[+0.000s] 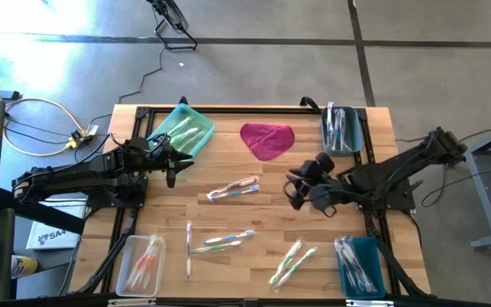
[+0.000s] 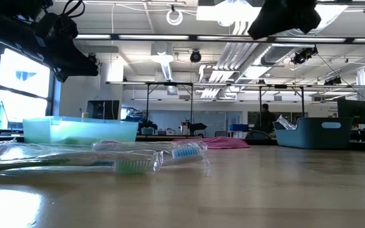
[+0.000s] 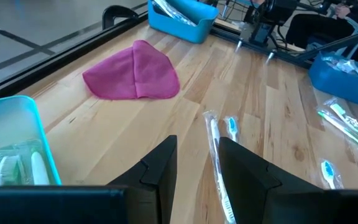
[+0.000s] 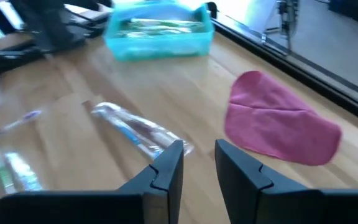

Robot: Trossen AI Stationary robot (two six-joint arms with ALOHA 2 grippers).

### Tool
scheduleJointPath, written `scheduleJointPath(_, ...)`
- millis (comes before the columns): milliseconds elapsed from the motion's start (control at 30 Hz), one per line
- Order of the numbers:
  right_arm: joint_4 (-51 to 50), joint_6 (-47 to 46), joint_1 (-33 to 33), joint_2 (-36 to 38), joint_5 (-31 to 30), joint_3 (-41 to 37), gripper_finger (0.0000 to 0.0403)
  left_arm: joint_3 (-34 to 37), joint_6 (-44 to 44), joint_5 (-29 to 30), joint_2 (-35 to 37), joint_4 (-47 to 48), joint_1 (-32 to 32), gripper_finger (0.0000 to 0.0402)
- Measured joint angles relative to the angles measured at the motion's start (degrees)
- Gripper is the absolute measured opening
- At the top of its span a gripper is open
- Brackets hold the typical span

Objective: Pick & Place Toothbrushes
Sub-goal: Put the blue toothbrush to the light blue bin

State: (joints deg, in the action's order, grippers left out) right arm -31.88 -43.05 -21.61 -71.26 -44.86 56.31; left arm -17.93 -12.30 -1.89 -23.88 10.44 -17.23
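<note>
Nearest the front edge of the table (image 1: pixel 254 222), a clear tray (image 1: pixel 140 264) at the left corner held pink and orange toothbrushes, and a dark blue bin (image 1: pixel 361 266) at the right corner held wrapped ones. Between them lay loose toothbrushes (image 1: pixel 220 241) in clear wrappers, with a green-handled pair (image 1: pixel 291 262) further right. At mid-table another wrapped pair (image 1: pixel 233 189) lay between the two arms. The left gripper (image 1: pixel 175 164) hung above the wood just left of that pair, beside the light green bin (image 1: pixel 182 130); its fingers (image 3: pixel 160 168) stood a narrow gap apart with nothing between them. The right gripper (image 1: pixel 295 193) hovered right of the same pair, its fingers (image 4: pixel 169 168) likewise set narrowly apart and holding nothing. Further back, a magenta cloth (image 1: pixel 267 140) lay flat near the far edge, between the light green bin of green-handled brushes on the left and a blue bin (image 1: pixel 341 130) of brushes at the far right corner. In the low view, a green-headed brush (image 2: pixel 132 163) and a blue-headed one (image 2: pixel 185 151) lay on the wood.
</note>
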Motion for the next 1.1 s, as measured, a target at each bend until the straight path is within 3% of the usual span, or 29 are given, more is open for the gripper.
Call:
scheduleJointPath(400, 5.7, 6.6, 10.2, -9.7, 0.4, 0.0, 0.0085, 0.0, -1.9, 0.0, 0.0, 0.0, 0.0, 0.0116)
scheduleJointPath(800, 28.7, 20.1, 13.9, -19.5, 13.8, 0.0, 0.0085, 0.0, -1.7, 0.1, 0.0, 0.0, 0.0, 0.0116)
scheduleJointPath(1100, 38.5, 25.0, 13.9, -21.9, 23.4, 0.0, 0.0085, 0.0, -1.7, -0.2, 0.0, 0.1, 0.0, 0.0116)
